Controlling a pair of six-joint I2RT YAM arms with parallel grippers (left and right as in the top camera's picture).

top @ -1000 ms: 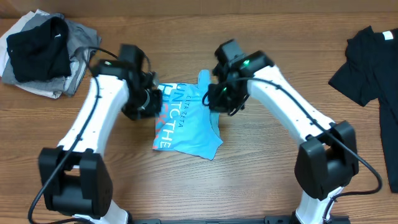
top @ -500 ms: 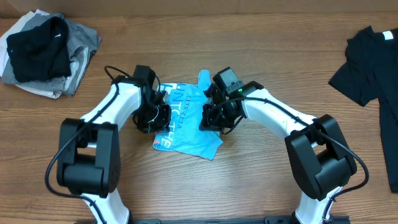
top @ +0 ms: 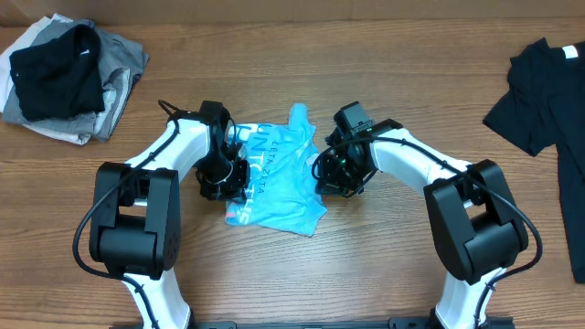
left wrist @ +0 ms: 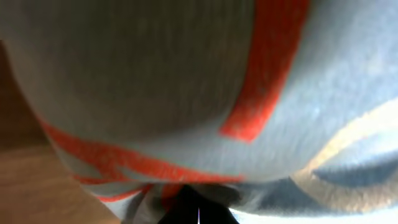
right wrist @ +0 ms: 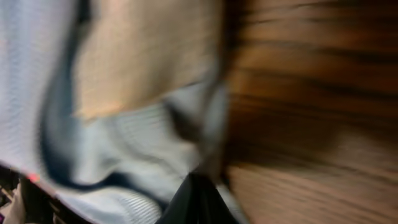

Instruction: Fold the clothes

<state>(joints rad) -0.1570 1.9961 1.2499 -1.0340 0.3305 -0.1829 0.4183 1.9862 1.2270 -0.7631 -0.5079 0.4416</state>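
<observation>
- Far left, at the back corner of the wooden table [top: 384, 274]: a heap of garments [top: 69, 78], a black one on top of grey and white ones, well apart from both arms
- Left gripper [top: 226, 183]: down at the left edge of the light blue T-shirt [top: 283, 187], jaws closed and pinching its cloth. In the left wrist view, blue fabric with orange-red print bulges right over the dark fingertips [left wrist: 186, 211] and fills nearly the whole frame
- The light blue T-shirt lies near the middle of the table, between the two grippers. It is crumpled rather than flat, with white lettering down its left part and a flap poking toward the far edge
- Right gripper [top: 332, 175]: at the shirt's right edge, jaws closed on the fabric. The right wrist view is blurred but shows pale cloth gathered at the dark fingertips [right wrist: 196, 202], with bare wood to the right
- Far right: a black T-shirt [top: 544, 100] spread out at the table's edge, partly cut off by the frame and well apart from the blue one
</observation>
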